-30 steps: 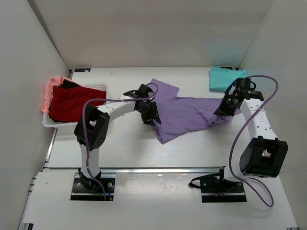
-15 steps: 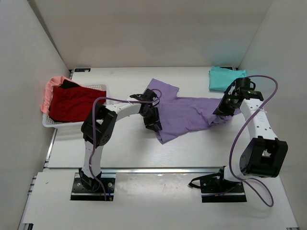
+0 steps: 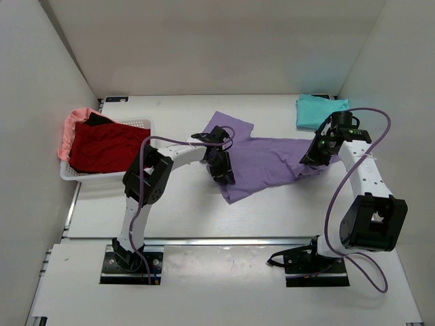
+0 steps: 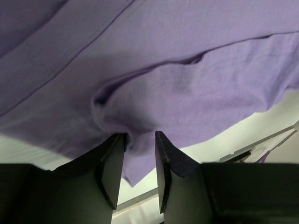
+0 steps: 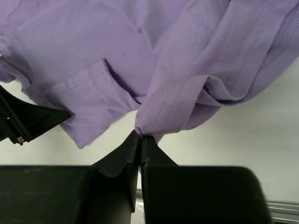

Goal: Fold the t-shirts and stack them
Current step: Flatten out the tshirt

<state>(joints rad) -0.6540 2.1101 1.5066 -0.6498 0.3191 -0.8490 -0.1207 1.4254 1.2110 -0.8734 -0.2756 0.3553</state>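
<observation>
The left arm has swung its elbow inward and carried the left gripper (image 3: 223, 171) a little farther right and nearer along the purple shirt (image 3: 262, 159), and its jaws have drawn closer together; the right arm has barely shifted.

The purple shirt is soft, thin knit cloth with stitched hems. It lies crumpled and spread across the middle of the table (image 3: 170, 210), one flap reaching toward the back and a point toward the front. In the left wrist view a rounded ridge of the cloth rises between the two black fingers, which stand narrowly apart on either side of it; whether they already pinch it I cannot tell. The right gripper (image 5: 140, 135) is closed tight on a bunched, double-stitched hem at the shirt's right end, with folds fanning out from the pinch.

A teal shirt (image 3: 316, 110) lies folded flat at the back right corner, apart from the purple one. At far left, a white lattice basket (image 3: 139, 123) holds a heaped red shirt (image 3: 102, 146) with a pink shirt (image 3: 71, 125) draped over its far edge.
</observation>
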